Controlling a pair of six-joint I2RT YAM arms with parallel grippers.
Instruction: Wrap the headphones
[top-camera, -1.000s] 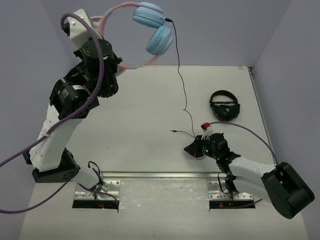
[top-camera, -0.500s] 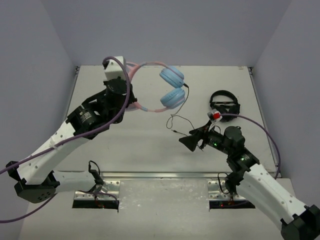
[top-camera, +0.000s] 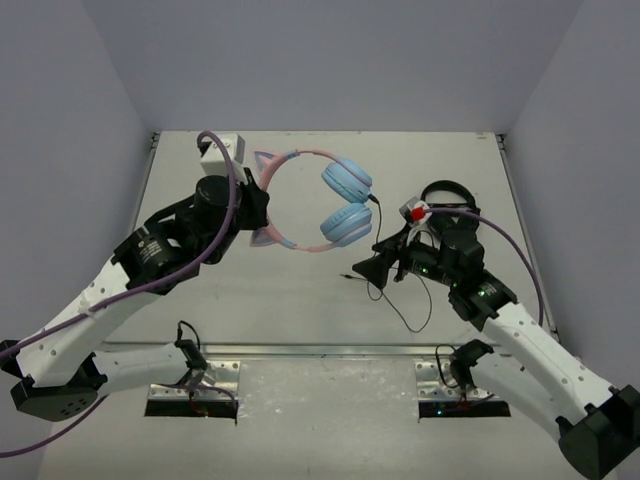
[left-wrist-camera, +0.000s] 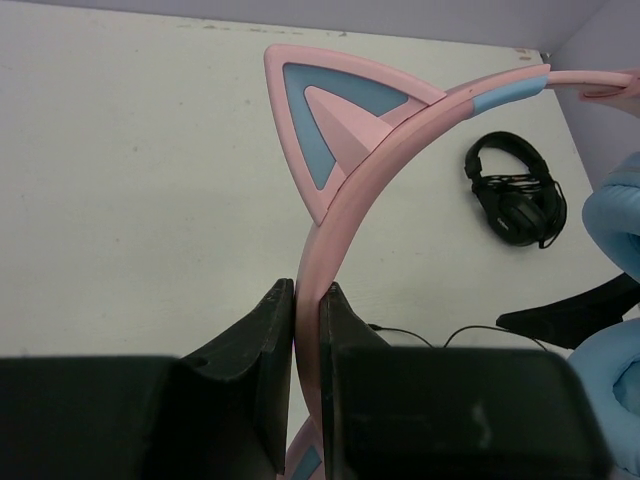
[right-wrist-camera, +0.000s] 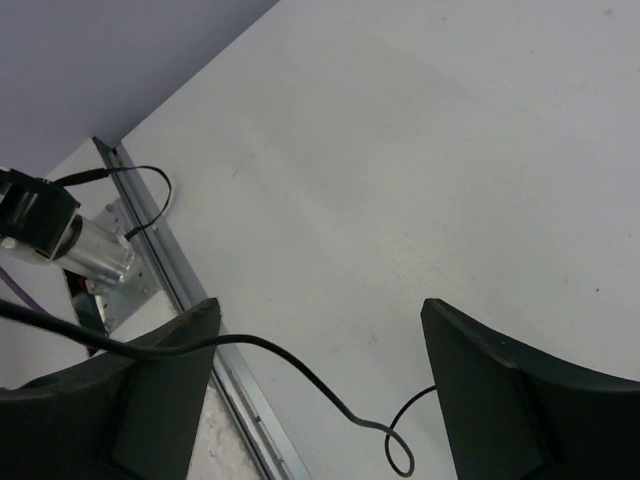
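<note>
The headphones (top-camera: 312, 203), with a pink cat-ear headband and light blue earcups, hang above the table's middle. My left gripper (top-camera: 262, 208) is shut on the headband (left-wrist-camera: 345, 190), just below one cat ear; the pink band is pinched between its fingers (left-wrist-camera: 270, 340). The thin black cable (top-camera: 403, 312) runs from the earcups down past my right gripper (top-camera: 380, 258) and loops on the table. In the right wrist view that gripper (right-wrist-camera: 320, 330) stands wide open. The cable (right-wrist-camera: 300, 368) drapes over one fingertip and crosses the gap, pinched by nothing.
All-black headphones (top-camera: 447, 194) lie at the back right, partly behind my right arm, and show in the left wrist view (left-wrist-camera: 515, 190). A metal rail (right-wrist-camera: 165, 255) runs along the table's near edge. Grey walls enclose the table on three sides.
My left arm has brought the headphones down from high up, though still well above the table. My right gripper has opened, letting go of the cable, and risen toward the earcups. The cable has gone slack.
</note>
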